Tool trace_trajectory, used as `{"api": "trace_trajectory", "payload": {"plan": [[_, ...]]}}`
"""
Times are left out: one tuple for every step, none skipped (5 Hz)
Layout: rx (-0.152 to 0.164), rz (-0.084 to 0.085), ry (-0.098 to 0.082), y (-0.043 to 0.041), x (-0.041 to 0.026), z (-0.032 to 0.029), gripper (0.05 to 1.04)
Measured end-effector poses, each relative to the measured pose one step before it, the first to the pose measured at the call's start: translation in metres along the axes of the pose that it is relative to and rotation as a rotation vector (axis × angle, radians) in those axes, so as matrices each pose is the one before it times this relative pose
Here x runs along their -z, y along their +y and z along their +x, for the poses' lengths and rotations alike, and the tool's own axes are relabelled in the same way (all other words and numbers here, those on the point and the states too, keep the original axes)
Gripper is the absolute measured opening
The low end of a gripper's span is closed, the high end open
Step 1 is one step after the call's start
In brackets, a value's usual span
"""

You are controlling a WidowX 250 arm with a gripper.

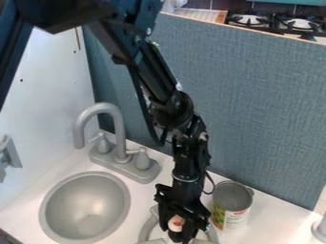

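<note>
1 gray faucet point(119, 136) beside 1 round sink point(86, 206), 1 can point(231, 204) well apart.

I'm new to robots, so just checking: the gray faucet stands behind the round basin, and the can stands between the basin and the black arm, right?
Not quite: in the camera view the can stands on the other side of the black arm, away from the round basin. The gray faucet does stand behind the basin.
</note>
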State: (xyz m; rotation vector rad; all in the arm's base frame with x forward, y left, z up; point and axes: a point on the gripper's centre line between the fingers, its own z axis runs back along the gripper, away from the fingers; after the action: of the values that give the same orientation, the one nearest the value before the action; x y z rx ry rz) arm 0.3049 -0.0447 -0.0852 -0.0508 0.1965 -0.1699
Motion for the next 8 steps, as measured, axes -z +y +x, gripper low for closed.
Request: {"api": "trace_trajectory", "payload": {"plan": [[0.0108,0.0024,-0.0272,-0.00312,-0.01953,-0.01014,0.587],[0.0399,0.0670,-0.1021,-0.02092,-0.04725,0.00144,0.587],[0.1088,0.0848,-0.0535,-0.04448,-0.02338,0.00065,0.587],[0.1179,0.0021,-0.0464,-0.04373,-0.01270,0.00941,0.587],[0.1101,0.0029,0.0599,-0.03412,0.01714,0.00360,0.587],[0.0365,0.0102,0.0440,-0.01383,0.02642,0.01849,0.587],[0.0151,0.0061,0.0270,-0.00192,0.01467,0.01362,0.587],[0.0251,-0.0175,0.0262,-0.00474,0.01604,0.00743,0.587]]}}
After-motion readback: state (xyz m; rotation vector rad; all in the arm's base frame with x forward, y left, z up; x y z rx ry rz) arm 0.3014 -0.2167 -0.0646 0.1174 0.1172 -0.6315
